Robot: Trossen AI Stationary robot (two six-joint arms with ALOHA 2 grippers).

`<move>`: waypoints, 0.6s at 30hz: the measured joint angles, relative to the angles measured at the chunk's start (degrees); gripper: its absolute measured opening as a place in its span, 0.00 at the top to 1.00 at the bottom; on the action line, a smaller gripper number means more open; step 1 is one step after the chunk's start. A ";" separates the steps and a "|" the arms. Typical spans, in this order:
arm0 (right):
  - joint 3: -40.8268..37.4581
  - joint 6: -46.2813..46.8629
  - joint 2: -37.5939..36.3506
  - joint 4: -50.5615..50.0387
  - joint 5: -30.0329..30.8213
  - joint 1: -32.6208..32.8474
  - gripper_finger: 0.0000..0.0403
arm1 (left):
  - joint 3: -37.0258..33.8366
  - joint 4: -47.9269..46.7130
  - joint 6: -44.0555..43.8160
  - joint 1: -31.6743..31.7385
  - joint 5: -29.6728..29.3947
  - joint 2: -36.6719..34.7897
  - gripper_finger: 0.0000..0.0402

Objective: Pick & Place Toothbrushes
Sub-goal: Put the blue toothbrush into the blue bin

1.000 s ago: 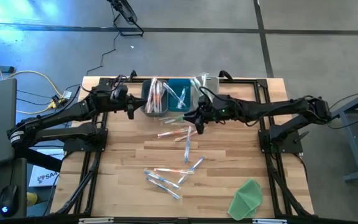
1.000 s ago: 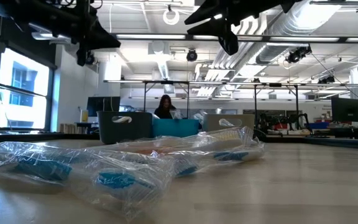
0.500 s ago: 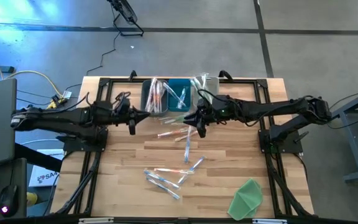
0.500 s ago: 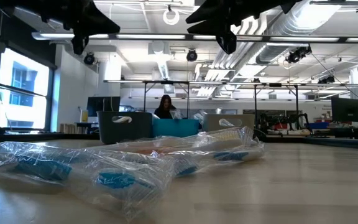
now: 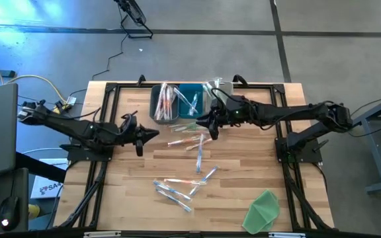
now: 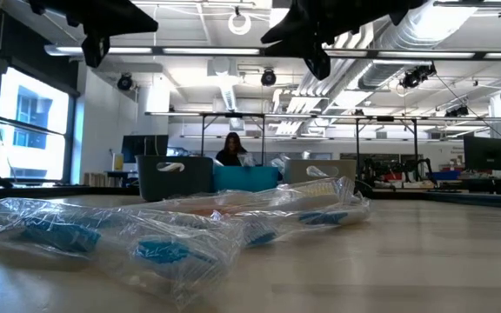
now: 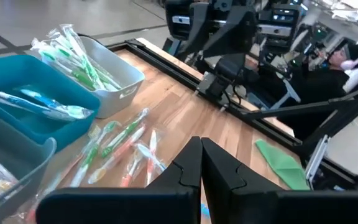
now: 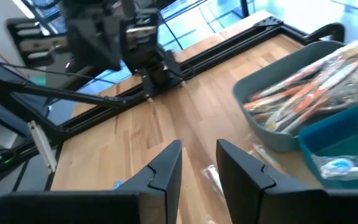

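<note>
Three bins stand side by side at the table's far middle. A grey bin [image 5: 165, 104] holds orange toothbrushes [image 8: 297, 93], a teal bin [image 5: 192, 99] holds blue ones, and a grey bin [image 7: 107, 71] holds green ones. Loose wrapped toothbrushes [image 5: 189, 140] lie flat on the wood in front of the bins, and more of them [image 5: 175, 189] lie toward the near edge. My left gripper [image 5: 153, 134] hovers shut and empty, left of the loose ones. My right gripper [image 5: 205, 126] hovers open just in front of the bins, with nothing between its fingers [image 8: 166, 171].
A folded green cloth [image 5: 263, 210] lies at the near right corner. Black rails [image 5: 108, 132] run along the table's left and right sides. In the low view a person [image 6: 232, 148] sits in the room behind the bins. Bare wood lies at the near left.
My left gripper has swung away from the grey bin of orange toothbrushes toward the table's near edge, staying shut and empty. My right gripper has kept almost still. The toothbrushes have not moved.
</note>
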 joint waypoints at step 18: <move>0.02 -3.84 0.00 -5.68 -1.29 -5.50 0.77 | 1.00 10.43 -4.47 -8.79 -6.83 13.79 1.00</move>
